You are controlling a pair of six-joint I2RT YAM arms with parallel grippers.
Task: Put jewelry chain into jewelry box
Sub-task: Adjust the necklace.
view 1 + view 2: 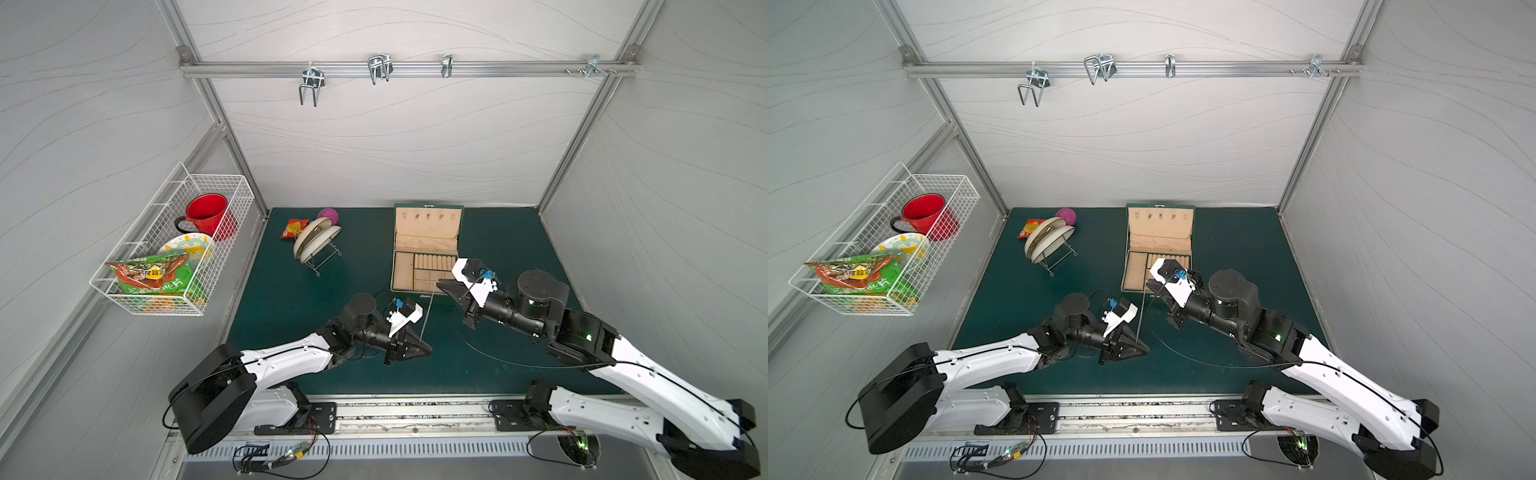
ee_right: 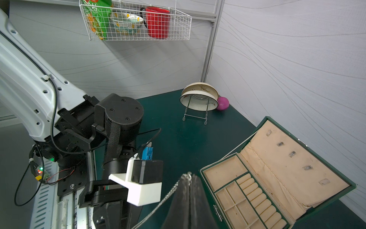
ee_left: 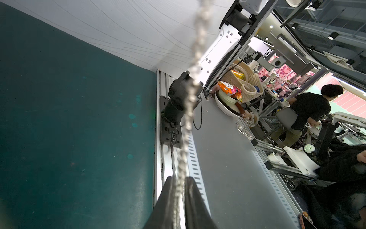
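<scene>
The thin silver jewelry chain point(image 1: 428, 311) point(image 1: 1140, 311) runs straight between my two grippers above the green mat. My right gripper point(image 1: 437, 284) point(image 2: 191, 175) is shut on the chain's point(image 2: 168, 195) clasp end, just over the front edge of the jewelry box point(image 1: 428, 245) point(image 2: 277, 168). The box lies open, with beige compartments and ring rolls showing. My left gripper point(image 1: 428, 345) point(image 3: 179, 178) has its fingers close on either side of the chain point(image 3: 190, 99), and a slim gap still shows beside it.
A plate rack point(image 1: 316, 241), a pink ball point(image 1: 328, 215) and a snack packet point(image 1: 293, 227) sit at the back left of the mat. A wire basket point(image 1: 174, 249) with a red mug hangs on the left wall. A black cable point(image 1: 478, 349) loops under the right arm.
</scene>
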